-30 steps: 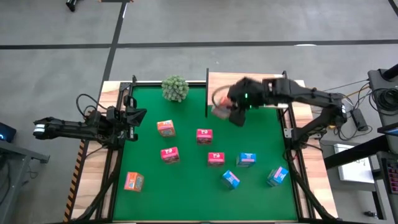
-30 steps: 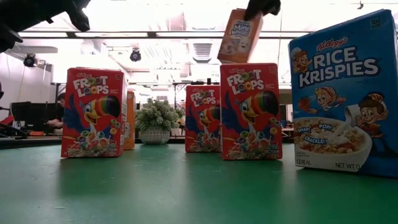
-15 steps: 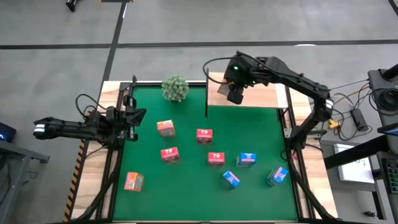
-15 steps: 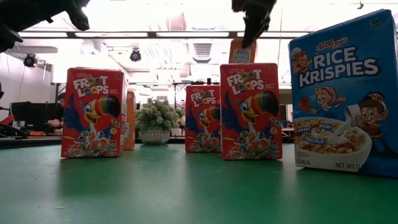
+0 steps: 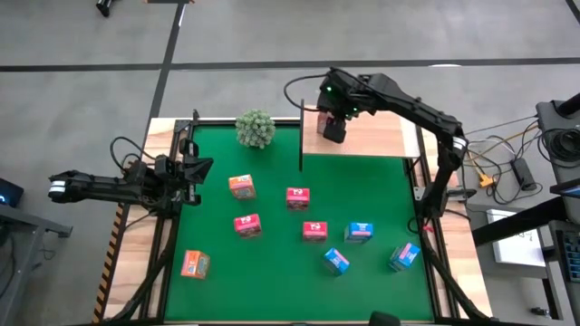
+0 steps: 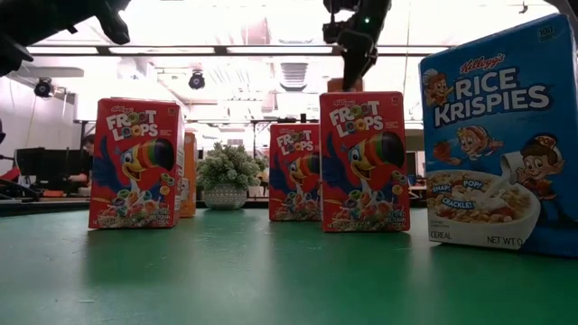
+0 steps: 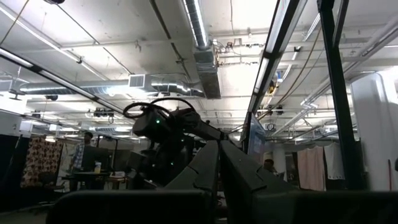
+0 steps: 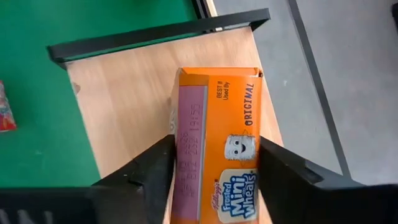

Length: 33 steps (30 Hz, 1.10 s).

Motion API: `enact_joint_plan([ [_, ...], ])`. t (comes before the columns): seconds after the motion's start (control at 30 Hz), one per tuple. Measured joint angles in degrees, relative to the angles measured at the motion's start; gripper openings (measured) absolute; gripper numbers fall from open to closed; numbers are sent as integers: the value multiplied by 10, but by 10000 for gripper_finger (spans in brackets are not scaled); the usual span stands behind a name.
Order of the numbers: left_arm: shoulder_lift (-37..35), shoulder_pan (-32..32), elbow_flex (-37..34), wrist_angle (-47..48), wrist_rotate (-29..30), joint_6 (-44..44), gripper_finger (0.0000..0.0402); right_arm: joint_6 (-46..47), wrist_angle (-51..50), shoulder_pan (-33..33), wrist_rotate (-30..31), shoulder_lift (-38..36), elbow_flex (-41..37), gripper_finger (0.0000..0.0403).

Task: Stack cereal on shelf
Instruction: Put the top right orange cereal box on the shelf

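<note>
Change confined to the far end; nearest things first. Closest in, on the green mat (image 5: 272,290), three blue boxes (image 5: 336,262) and one orange box (image 5: 194,263), all lying just as a second ago. Farther in, three red-pink boxes (image 5: 246,225) and a second orange box (image 5: 241,186), also unmoved. Eight in all, loose on the mat, well apart from one another.

Off at the left edge of the counter (image 5: 136,272), left tool (image 5: 198,169) closed on nothing, parked where it was.

Beyond the mat, round green plant (image 5: 256,128) at the back edge, and just beside it the shelf (image 5: 385,136).

Farthest, right tool (image 5: 333,127), carried from over the mat's rear edge back to the shelf's far left corner within the last second. Ninth box (image 8: 217,162), orange Frosted Mini-Wheats, framed by that tool and lowered: a second ago high and tilted in the low view, now only its top edge peeking above a red-pink box. Looks down on or just above the board. Cannot tell whether the grip is firm or already slackening.

Judged from that: first box as good as delivered, release and retreat due next. Worth checking it sits flat before backing off. Eight left to fetch.
</note>
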<state>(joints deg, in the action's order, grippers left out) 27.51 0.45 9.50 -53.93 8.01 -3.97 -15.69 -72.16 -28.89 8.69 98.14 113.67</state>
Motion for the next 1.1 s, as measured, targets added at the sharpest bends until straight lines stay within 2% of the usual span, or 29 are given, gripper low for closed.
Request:
enact_joint_plan([
  [0.2,0,0,0,0,0,0,0,1,-1,-3,-1,-4,2,248],
  [0.33,0,0,0,0,0,0,0,21,0,1,3,-20,20,257],
  [0.5,0,0,0,0,0,0,0,48,1,27,-1,-50,39,238],
  [0.63,0,0,0,0,0,3,0,62,28,72,-1,-96,8,193],
  [0.73,0,0,0,0,0,4,0,71,87,115,-1,-139,-62,145],
  [0.87,0,0,0,0,0,4,0,72,197,170,3,-213,-207,80],
  [1.0,0,0,0,0,0,4,0,62,391,207,3,-291,-383,24],
  [1.1,0,0,0,0,0,2,0,53,542,214,4,-331,-504,12],
])
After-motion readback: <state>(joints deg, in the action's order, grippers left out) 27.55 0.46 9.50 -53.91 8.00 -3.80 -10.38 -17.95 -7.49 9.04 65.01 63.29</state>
